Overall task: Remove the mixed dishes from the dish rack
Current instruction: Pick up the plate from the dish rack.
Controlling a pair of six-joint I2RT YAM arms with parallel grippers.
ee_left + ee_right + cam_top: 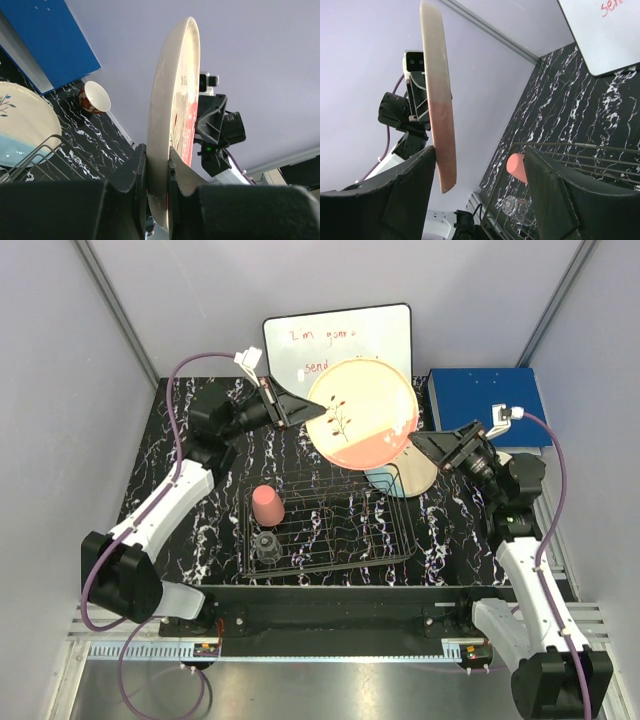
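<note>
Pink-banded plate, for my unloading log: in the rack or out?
Out: the left hand clamps the plate by its rim, lifted clear of the dish rack.

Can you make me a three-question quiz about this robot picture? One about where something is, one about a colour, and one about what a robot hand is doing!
1. Where is the pink cup?
A) in the rack
B) on the blue box
C) in the right gripper

2. What colour is the band on the big plate?
A) green
B) pink
C) black

3. What is the left gripper doing?
A) open and empty
B) shut on the big plate
C) shut on the glass

Answers:
1 A: the cup stands upside down on the rack's wires.
2 B: the top view shows a pink band along the plate's lower part.
3 B: the left wrist view shows its fingers pinching the plate's edge and holding it in the air.
</note>
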